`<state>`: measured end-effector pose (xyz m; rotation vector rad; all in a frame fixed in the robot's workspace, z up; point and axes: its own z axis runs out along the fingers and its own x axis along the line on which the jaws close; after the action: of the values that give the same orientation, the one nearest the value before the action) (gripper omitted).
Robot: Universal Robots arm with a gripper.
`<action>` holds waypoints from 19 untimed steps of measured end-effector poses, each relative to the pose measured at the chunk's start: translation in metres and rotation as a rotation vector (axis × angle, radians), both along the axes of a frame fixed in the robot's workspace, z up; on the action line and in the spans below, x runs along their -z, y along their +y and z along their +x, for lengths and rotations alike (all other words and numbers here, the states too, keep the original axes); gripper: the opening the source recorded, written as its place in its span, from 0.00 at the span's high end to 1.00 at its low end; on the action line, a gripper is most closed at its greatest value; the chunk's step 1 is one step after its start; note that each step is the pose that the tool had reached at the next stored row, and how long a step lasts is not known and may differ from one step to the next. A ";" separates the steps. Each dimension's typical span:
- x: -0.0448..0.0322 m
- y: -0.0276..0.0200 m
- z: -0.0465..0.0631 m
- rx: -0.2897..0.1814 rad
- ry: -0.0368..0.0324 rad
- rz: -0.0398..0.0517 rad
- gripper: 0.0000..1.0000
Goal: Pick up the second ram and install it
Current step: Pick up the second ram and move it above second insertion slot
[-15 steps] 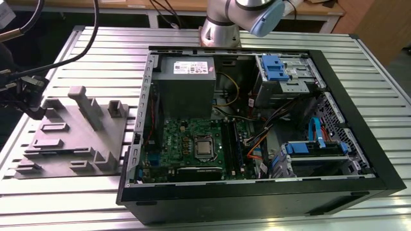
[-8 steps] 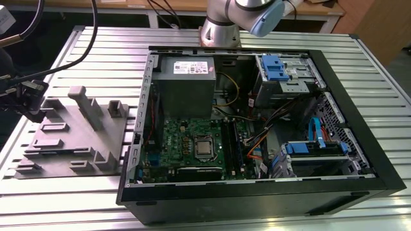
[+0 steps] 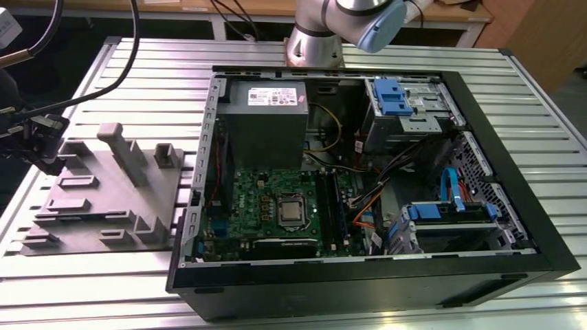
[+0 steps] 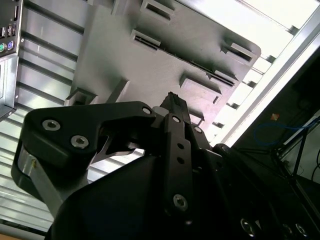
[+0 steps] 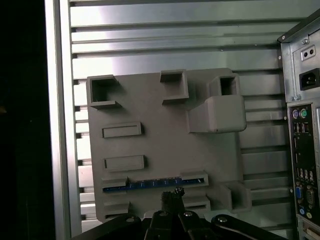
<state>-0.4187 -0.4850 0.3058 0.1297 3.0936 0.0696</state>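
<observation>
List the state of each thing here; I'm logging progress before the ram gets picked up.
Ram: on edge in its slot, not gripped.
Tray: flat on the table, ram in one slot.
End effector: shut, empty, near the ram.
Case: lying on its side, open.

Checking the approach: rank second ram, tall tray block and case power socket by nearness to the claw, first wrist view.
From the claw:
1. second ram, in the tray slot beside it.
2. tall block, across the tray.
3. power socket, on the case beyond.
</observation>
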 end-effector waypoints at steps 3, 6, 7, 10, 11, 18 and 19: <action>0.0000 0.0000 0.000 0.000 0.0000 0.0005 0.90; 0.0002 0.0000 0.000 -0.011 0.0001 0.0005 0.90; 0.0002 0.0000 0.000 -0.019 0.0002 0.0005 0.90; 0.0006 0.0001 0.000 -0.069 0.0001 0.0005 0.90; 0.0008 0.0000 0.000 -0.085 0.0001 0.0005 0.90; 0.0022 0.0000 0.000 -0.173 0.0000 0.0005 0.90; 0.0025 0.0000 0.000 -0.188 -0.0001 0.0005 0.90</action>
<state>-0.4188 -0.4850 0.3032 -0.1617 3.0963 0.0767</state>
